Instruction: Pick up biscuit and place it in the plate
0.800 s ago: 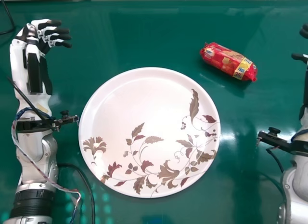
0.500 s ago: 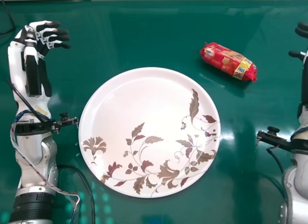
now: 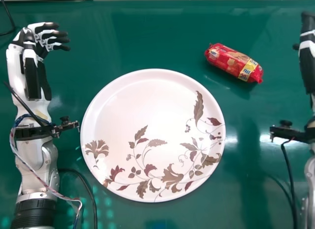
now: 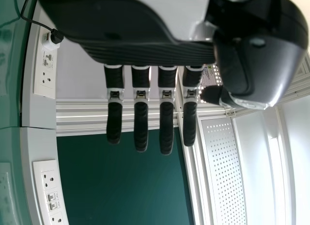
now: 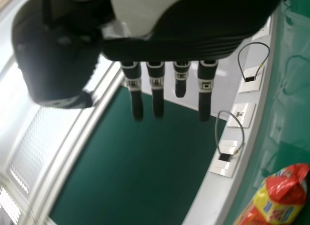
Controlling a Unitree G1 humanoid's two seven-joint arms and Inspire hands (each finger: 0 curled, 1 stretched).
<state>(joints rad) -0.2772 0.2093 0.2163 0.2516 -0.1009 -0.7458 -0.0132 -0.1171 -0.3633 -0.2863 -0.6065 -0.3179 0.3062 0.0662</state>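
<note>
One hand [image 3: 308,41], the right, has turned.

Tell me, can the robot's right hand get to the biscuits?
Probably yes. The right hand is open, over on the same side as the biscuits, and I see nothing between them. The plate is off to the other side, so it shouldn't block.
</note>
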